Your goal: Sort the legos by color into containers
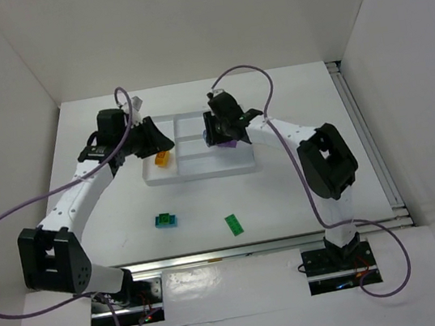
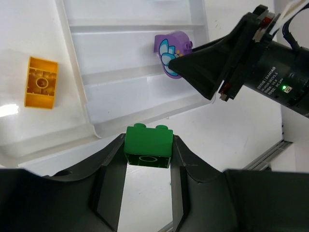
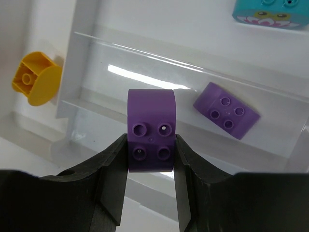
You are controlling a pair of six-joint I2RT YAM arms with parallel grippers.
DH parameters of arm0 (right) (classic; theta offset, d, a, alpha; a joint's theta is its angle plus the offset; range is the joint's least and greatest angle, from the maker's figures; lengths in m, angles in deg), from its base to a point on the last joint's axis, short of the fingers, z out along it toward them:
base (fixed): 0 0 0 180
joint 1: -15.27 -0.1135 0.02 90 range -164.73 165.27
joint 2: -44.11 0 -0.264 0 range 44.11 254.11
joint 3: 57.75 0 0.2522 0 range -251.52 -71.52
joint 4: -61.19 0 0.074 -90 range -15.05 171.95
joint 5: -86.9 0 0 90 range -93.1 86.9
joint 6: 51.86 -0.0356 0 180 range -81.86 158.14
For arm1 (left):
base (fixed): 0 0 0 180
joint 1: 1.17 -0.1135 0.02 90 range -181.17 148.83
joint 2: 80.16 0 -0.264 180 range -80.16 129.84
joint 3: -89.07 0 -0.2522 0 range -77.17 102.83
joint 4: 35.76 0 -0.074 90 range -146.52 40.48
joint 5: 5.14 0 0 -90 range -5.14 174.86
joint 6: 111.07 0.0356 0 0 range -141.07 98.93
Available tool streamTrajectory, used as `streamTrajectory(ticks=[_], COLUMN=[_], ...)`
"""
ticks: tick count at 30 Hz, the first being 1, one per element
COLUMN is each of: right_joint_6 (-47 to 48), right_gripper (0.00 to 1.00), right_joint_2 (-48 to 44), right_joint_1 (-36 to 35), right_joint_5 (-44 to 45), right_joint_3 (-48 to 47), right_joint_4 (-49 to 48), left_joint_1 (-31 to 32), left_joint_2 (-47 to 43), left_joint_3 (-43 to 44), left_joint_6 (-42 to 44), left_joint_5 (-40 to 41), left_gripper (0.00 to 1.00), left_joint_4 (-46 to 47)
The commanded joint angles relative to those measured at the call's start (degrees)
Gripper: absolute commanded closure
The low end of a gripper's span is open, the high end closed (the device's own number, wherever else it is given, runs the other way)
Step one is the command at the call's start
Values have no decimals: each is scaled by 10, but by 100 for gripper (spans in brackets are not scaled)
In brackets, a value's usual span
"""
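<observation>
My left gripper (image 2: pixel 147 147) is shut on a green lego (image 2: pixel 147 140) and holds it high above the white tray (image 2: pixel 91 126). My right gripper (image 3: pixel 151 147) is shut on a purple lego (image 3: pixel 150 126) over a long tray section that holds another purple lego (image 3: pixel 226 110). A teal lego (image 3: pixel 270 13) lies in the section beyond. A yellow-orange lego (image 2: pixel 41 82) lies in the tray's left section. In the top view both grippers, left (image 1: pixel 165 143) and right (image 1: pixel 216 136), hover over the tray (image 1: pixel 203 175).
A teal lego (image 1: pixel 165 220) and a green lego (image 1: pixel 234 224) lie on the table in front of the tray. The right gripper's fingers (image 2: pixel 203 65) are close to my left gripper. White walls enclose the table on three sides.
</observation>
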Motion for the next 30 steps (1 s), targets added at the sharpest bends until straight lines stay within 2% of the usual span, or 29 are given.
streamTrajectory(ticks=[1, 5, 10, 12, 14, 15, 18, 21, 22, 25, 26, 30], right_joint_6=[14, 14, 25, 31, 36, 36, 36, 30, 30, 30, 30, 10], right_gripper=[96, 93, 88, 80, 66, 44, 31, 29, 25, 25, 28, 29], right_joint_2=[2, 25, 51, 62, 67, 67, 38, -14, -23, -50, -60, -139], right_joint_1=[-10, -10, -10, -15, -15, -15, -15, -15, -15, -15, -15, 11], right_joint_5=[40, 40, 34, 34, 40, 40, 52, 76, 76, 111, 119, 142], right_joint_3=[-26, -26, -51, -65, -73, -73, -56, -37, -30, -30, -30, 35], right_joint_4=[9, 9, 15, 27, 33, 33, 23, 16, 16, 35, 36, 37], left_joint_1=[25, 67, 87, 93, 99, 99, 105, 117, 123, 128, 134, 153], left_joint_2=[13, 50, 68, 68, 68, 74, 80, 93, 101, 117, 122, 159], left_joint_3=[20, 31, 42, 47, 47, 53, 59, 70, 70, 82, 82, 104], left_joint_6=[24, 13, 13, 18, 23, 23, 29, 34, 34, 39, 39, 44], left_joint_5=[37, 51, 61, 67, 77, 77, 83, 101, 109, 114, 129, 156], left_gripper=[100, 100, 100, 100, 100, 100, 100, 100, 100, 100, 100, 100], left_joint_4=[-24, -18, -18, -18, -18, -18, -23, -35, -40, -40, -40, -40])
